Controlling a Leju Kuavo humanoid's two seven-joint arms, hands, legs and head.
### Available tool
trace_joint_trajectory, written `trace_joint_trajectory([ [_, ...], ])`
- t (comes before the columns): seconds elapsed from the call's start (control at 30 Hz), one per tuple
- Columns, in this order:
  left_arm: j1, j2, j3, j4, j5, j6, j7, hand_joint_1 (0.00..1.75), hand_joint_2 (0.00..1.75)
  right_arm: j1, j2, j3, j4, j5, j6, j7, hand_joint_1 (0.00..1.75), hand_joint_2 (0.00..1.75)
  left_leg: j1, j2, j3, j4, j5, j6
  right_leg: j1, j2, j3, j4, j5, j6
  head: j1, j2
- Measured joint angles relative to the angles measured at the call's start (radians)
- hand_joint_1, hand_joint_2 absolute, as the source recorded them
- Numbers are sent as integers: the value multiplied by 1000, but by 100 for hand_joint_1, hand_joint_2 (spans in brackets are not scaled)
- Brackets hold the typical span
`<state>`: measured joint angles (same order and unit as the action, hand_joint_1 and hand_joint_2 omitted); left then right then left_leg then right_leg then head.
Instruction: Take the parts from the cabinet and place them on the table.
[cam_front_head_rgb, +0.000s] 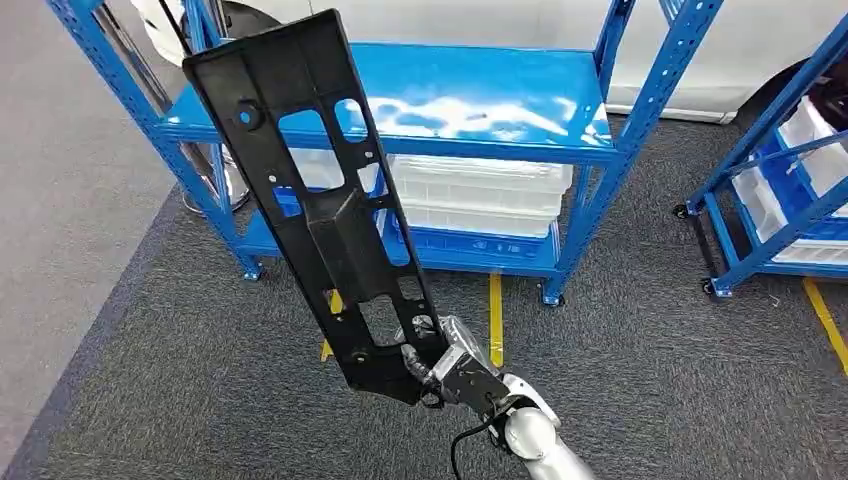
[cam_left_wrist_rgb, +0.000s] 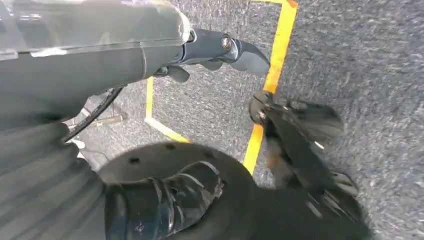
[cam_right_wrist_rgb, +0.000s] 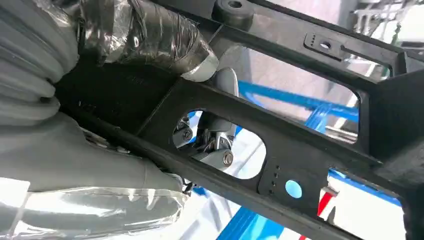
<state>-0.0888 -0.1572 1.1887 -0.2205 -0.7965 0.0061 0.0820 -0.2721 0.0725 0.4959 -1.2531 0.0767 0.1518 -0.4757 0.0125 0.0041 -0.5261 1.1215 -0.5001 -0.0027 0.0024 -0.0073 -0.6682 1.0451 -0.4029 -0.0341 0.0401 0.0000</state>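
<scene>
Holding: long black plastic part, tilted, raised over grey carpet in front of blue shelf rack
Left hand: hangs above the floor, fingers apart, holding nothing
Right hand: fingers clamped on the part's lower end
Rack shelf: white trays stacked

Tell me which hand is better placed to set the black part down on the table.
Right. The right hand already grips the long black plastic panel at its lower end, held up before the blue shelving rack; the left hand hangs over the floor.
</scene>
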Motion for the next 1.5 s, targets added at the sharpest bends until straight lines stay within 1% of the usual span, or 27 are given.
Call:
trace_joint_trajectory([
  [0.03,-2,1,0,0,-1,0,-1,0,175,0,-1,0,-3,-2,1,-2,173,175,-8,1,70,-103,-40,8,6,1,-5,2,8,7,1,0],
  [0.07,-3,1,0,0,-1,0,-2,0,175,0,-2,0,-3,-4,1,-3,173,175,-8,0,83,-136,-53,6,3,-3,-7,0,19,12,1,0],
  [0.17,-3,-1,0,0,-1,0,-2,0,175,2,-5,0,-4,-7,2,-5,173,175,-8,1,62,-146,-17,19,1,-2,-10,-20,55,31,2,0],
  [0.2,-6,-3,0,0,-1,0,-1,0,175,3,-7,0,-4,-7,2,-5,173,175,-4,11,53,-149,-3,25,-5,2,-16,-7,24,36,1,0],
  [0.23,-6,-3,0,0,-1,0,-2,0,175,4,-10,0,-4,-10,3,-7,173,175,-4,10,37,-148,9,37,-5,4,-30,32,-42,39,3,0],
  [0.3,-4,-2,0,0,-1,0,-2,0,175,12,-15,-3,-6,-22,6,-14,173,175,-5,12,3,-143,35,42,-11,4,-64,175,-166,49,2,0],
  [0.33,-4,-2,0,0,-1,0,-2,0,175,22,-18,-9,-10,-30,11,-18,173,175,-5,11,-18,-140,49,41,-12,5,-75,246,-190,53,2,0],
  [0.4,-3,-2,0,0,-2,-1,0,0,175,39,-26,-24,-22,-49,24,-27,173,175,-4,11,-59,-129,70,37,-16,5,-55,291,-140,59,2,0],
  [0.47,-3,-2,0,0,-2,-6,0,0,175,52,-32,-39,-37,-64,35,-33,173,175,-4,11,-94,-114,85,31,-18,4,32,200,-76,56,2,0],
  [0.5,-3,-2,0,0,-2,-11,1,0,175,58,-34,-48,-52,-72,40,-37,173,175,-4,11,-109,-104,92,26,-18,5,105,106,-81,51,2,0],
  [0.53,-3,-1,0,0,-3,-15,1,0,175,60,-36,-53,-64,-77,44,-38,173,175,-7,11,-121,-98,97,20,-13,5,159,20,-129,45,2,0],
  [0.57,-3,0,0,0,-3,-18,1,0,175,64,-37,-60,-77,-82,49,-39,173,175,-7,13,-124,-95,104,14,-9,6,183,-31,-151,41,0,0],
  [0.67,-2,7,0,0,-6,-22,2,0,175,89,-43,-76,-108,-96,65,-41,173,175,-8,12,-129,-107,136,-6,-7,4,164,-37,-126,26,1,0],
  [0.7,-2,13,1,0,-6,-24,3,0,175,92,-45,-77,-116,-101,72,-43,173,175,-1,8,-135,-98,115,-10,-15,-3,158,-41,-112,17,2,0],
  [0.77,-1,16,1,0,-10,-30,8,0,175,100,-45,-77,-137,-107,83,-46,173,175,0,5,-166,-7,-4,-17,-14,-1,133,-41,-92,-1,-2,0],
  [0.83,-1,22,1,0,-13,-32,11,0,175,110,-46,-78,-150,-113,90,-48,173,175,0,5,-196,144,-94,-26,-11,-2,106,-39,-71,-1,-2,0],
  [0.87,-1,24,1,0,-13,-33,13,0,175,115,-47,-78,-154,-113,92,-48,173,175,1,5,-196,190,-96,-28,-11,-3,90,-37,-61,1,-2,0],
  [0.93,-1,27,1,0,-16,-33,15,0,175,124,-50,-78,-164,-114,92,-48,173,175,3,5,-145,161,-32,-29,-12,-4,59,-28,-44,5,-2,0],
  [1.0,-2,30,1,0,-18,-34,16,0,175,127,-50,-78,-171,-117,93,-48,173,175,5,4,-30,7,19,-24,-13,-3,34,-16,-31,12,-2,0],
  [1.07,-4,31,0,0,-19,-34,17,0,175,130,-51,-78,-182,-119,93,-48,173,175,-3,-3,45,-125,-25,-16,-8,-4,20,-8,-18,25,-1,0],
  [1.13,-4,31,0,0,-19,-35,17,0,175,131,-52,-78,-185,-120,93,-50,173,175,-5,-5,37,-126,-22,-10,-8,-5,15,-16,3,32,-2,0],
  [1.2,-5,31,0,0,-19,-35,18,0,175,134,-55,-79,-185,-121,93,-50,173,175,8,3,27,-137,-2,10,-7,0,8,-13,-2,45,-1,0],
  [1.3,-5,34,1,0,-20,-34,19,0,175,137,-59,-83,-190,-120,94,-50,173,175,2,8,-11,-132,24,40,-10,4,-39,146,-166,52,0,0],
  [1.33,-5,35,1,0,-20,-35,19,0,175,139,-61,-83,-191,-120,94,-50,173,175,-1,9,-26,-129,33,42,-10,4,-57,226,-206,54,0,0],
  [1.37,-5,35,1,0,-20,-35,19,0,175,141,-63,-84,-191,-121,93,-50,173,175,-2,8,-39,-127,40,43,-10,4,-64,279,-217,56,0,0],
  [1.43,-4,35,1,0,-21,-35,20,0,175,146,-67,-85,-193,-121,94,-50,173,175,-3,8,-64,-121,53,41,-10,4,-27,273,-154,53,0,0],
  [1.5,-4,35,1,0,-21,-35,20,0,175,150,-68,-85,-200,-121,93,-52,173,175,-5,7,-83,-113,64,36,-8,5,75,138,-88,41,0,0],
])
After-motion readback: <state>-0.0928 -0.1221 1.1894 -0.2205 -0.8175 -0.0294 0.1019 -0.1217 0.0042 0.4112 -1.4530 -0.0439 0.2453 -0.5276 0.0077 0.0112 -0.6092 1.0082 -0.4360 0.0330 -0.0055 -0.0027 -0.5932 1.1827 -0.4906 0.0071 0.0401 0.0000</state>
